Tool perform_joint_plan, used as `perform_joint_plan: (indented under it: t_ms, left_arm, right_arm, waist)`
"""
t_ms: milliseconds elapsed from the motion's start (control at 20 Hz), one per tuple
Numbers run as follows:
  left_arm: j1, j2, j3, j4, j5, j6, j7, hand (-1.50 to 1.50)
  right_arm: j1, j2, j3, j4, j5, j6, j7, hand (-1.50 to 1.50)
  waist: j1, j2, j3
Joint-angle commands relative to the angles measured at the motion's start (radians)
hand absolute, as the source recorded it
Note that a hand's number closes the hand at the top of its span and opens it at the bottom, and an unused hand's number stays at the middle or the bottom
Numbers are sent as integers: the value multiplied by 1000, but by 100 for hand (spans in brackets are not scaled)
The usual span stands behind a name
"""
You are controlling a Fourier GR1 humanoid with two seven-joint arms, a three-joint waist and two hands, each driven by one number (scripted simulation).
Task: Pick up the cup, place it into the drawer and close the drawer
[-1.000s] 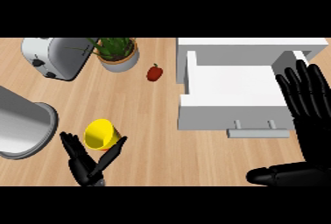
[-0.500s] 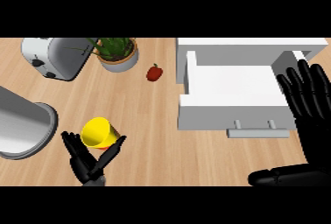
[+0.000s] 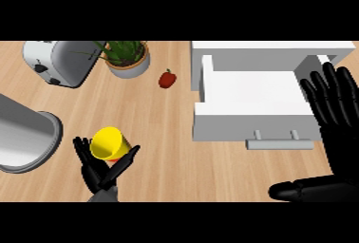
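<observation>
Barely moved since a second ago, the yellow cup sits lower left, at the left hand.
Its fingers and thumb are open on either side of the cup. At the right edge, the right hand stays spread wide, fingers straight, beside the open white drawer. A red pepper, potted plant and toaster line the top.

A yellow cup sits between black fingers of the left hand, on a light wood-grain counter with a white drawer, red pepper and silver toaster.
</observation>
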Motion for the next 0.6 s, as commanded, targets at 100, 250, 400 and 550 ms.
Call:
perform_joint_plan:
  t_ms: [100, 250, 400, 550]
  left_arm:
    - [-21, 21, 41, 84, -6, -228, -68, 150]
    - [-19, 7, 30, 41, -27, -190, -105, 150]
    - [-106, 12, 61, 111, -50, -139, -134, 150]
    - [-33, 60, 35, 120, -85, -241, -137, 150]
  right_arm:
    - [-15, -1, 1, 41, 12, 9, -30, -150]
    - [5, 18, 25, -70, 22, -40, 59, -150]
    - [-57, -36, -51, 15, -53, 14, 45, -150]
    - [50, -8, -7, -47, -16, 20, -2, -150]
  waist:
    - [1, 1, 0]
    - [0, -1, 0]
    - [-2, 1, 0]
    - [-3, 0, 0]
